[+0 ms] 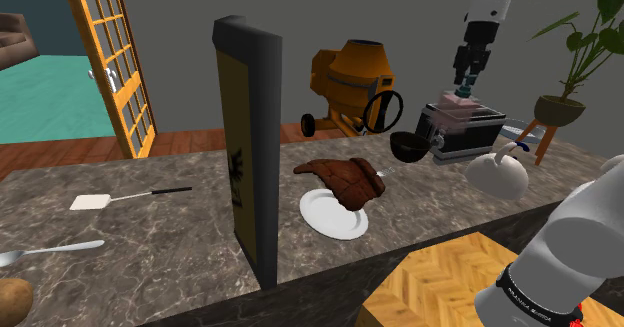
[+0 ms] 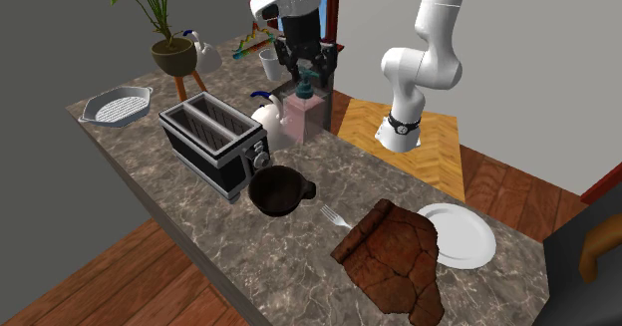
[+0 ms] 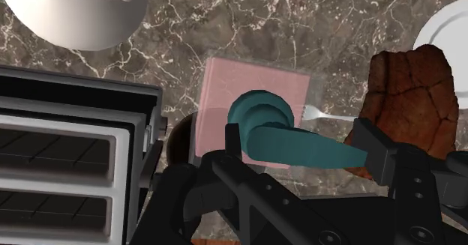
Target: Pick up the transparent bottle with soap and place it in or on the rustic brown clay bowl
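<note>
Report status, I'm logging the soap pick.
Tool open above soap bottle. Bottle upright, not gripped. Toaster and kettle close beside it; brown bowl empty.

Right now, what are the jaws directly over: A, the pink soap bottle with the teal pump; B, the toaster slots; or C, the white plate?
A: in the wrist view the soap bottle lies straight ahead, its teal pump between the open jaws, with the toaster beside it.
</note>
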### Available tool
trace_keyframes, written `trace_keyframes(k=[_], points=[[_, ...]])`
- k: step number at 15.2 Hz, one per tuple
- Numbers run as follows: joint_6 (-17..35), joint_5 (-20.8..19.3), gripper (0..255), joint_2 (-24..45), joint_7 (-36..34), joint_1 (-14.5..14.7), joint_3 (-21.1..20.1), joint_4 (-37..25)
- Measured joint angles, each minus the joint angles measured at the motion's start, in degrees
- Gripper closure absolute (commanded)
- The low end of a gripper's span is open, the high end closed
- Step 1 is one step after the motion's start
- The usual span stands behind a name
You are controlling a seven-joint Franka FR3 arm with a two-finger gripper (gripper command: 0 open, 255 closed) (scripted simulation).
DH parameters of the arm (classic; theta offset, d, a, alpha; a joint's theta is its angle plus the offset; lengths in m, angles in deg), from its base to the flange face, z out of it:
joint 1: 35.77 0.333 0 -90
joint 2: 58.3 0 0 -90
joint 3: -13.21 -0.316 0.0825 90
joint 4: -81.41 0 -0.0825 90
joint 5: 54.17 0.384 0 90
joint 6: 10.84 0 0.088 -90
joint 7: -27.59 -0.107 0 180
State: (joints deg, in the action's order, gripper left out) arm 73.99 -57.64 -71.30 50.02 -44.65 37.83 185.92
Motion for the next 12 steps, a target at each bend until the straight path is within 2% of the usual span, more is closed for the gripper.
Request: trace_keyframes(k=[2,7,9,10,12], points=[[-1.3,1.7,255,4.4,0.4,0.4,0.4,-5.3],[-7.0,7.3,255,18.1,2.7,-0.4,2.0,-23.4],[-11.3,10.8,255,25.8,3.7,-2.3,2.5,-34.6],[-12.0,11.6,255,27.8,3.9,-2.9,2.5,-37.1],[-11.4,11.8,255,28.3,3.9,-2.8,2.4,-36.9]])
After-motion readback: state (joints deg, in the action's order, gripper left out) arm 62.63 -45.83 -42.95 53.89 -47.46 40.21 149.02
